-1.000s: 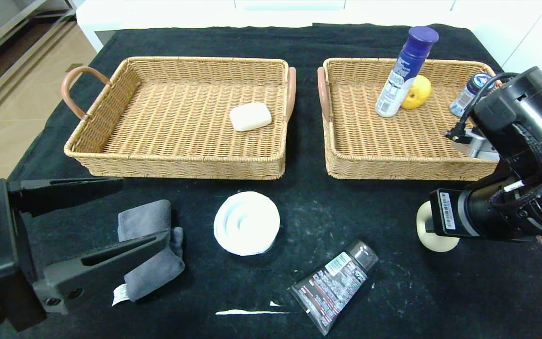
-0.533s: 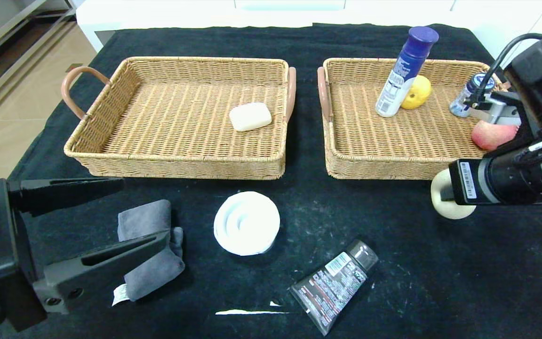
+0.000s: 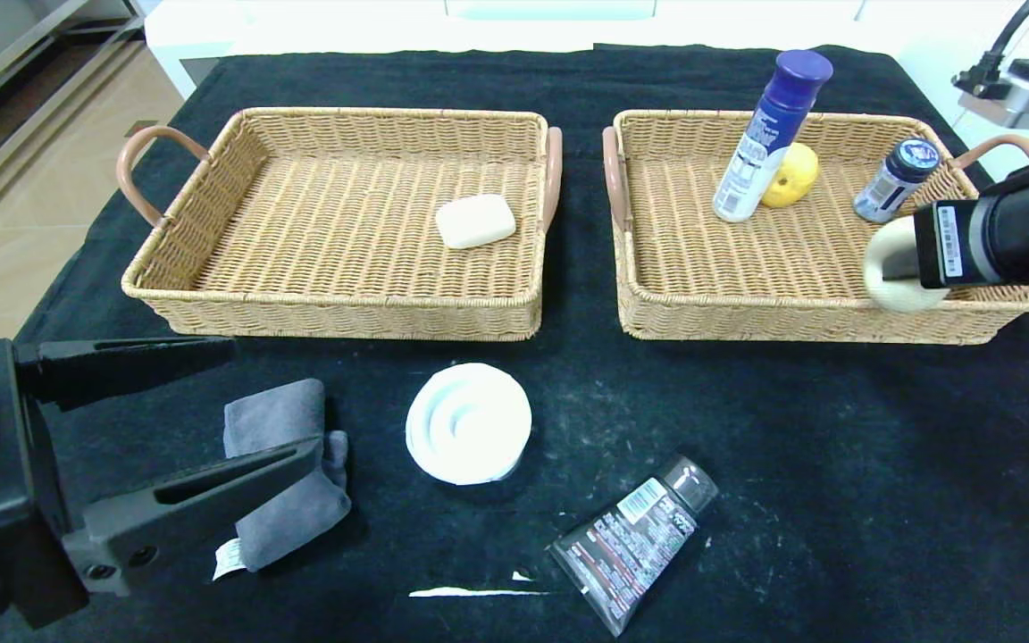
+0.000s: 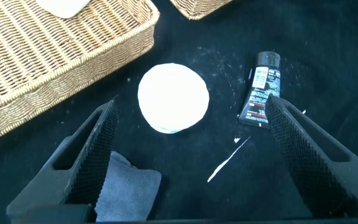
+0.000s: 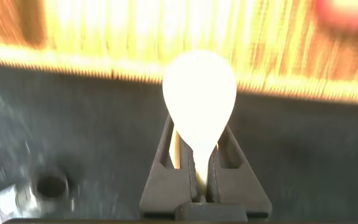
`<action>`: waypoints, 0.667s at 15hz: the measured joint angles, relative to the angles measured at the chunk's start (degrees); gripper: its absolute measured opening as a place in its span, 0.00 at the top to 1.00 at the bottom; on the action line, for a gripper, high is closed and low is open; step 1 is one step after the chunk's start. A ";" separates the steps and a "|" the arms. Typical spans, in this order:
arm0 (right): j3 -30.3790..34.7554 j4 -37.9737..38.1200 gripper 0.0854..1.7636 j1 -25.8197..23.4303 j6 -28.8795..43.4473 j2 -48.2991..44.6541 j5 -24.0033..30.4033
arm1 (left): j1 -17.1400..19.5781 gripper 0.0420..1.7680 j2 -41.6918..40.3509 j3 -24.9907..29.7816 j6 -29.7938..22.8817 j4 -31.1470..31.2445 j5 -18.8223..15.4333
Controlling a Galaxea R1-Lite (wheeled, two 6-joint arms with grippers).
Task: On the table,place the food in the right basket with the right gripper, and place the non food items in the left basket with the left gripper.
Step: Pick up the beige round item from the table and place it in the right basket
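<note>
Head view: the right end effector is mostly hidden behind its own black wrist, which is cut off at the 3 o'clock edge; it is clamped on a pale cream bun held over the front right corner of the right basket. Inside that basket, toward 12 o'clock, stand a tall white bottle with blue cap, a yellow pear-shaped fruit touching it, and a small dark-capped jar. The left basket holds a cream soap bar. On the desk lie a white coiled roll and a black squeeze tube.

Left wrist view: the left end effector gapes wide above a grey cloth, partly cut off.

Right wrist view: the bun glares white, its detail lost, pinched between the fingers
</note>
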 joint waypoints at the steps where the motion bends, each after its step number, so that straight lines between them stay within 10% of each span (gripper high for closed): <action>1: -0.22 -2.77 0.93 -1.65 -1.44 0.30 1.21 | 0.00 0.03 -0.06 0.00 0.00 0.02 0.00; 10: -1.33 -17.35 0.93 -8.63 -5.79 7.97 2.10 | 0.00 0.03 -0.17 0.06 0.02 0.18 -0.06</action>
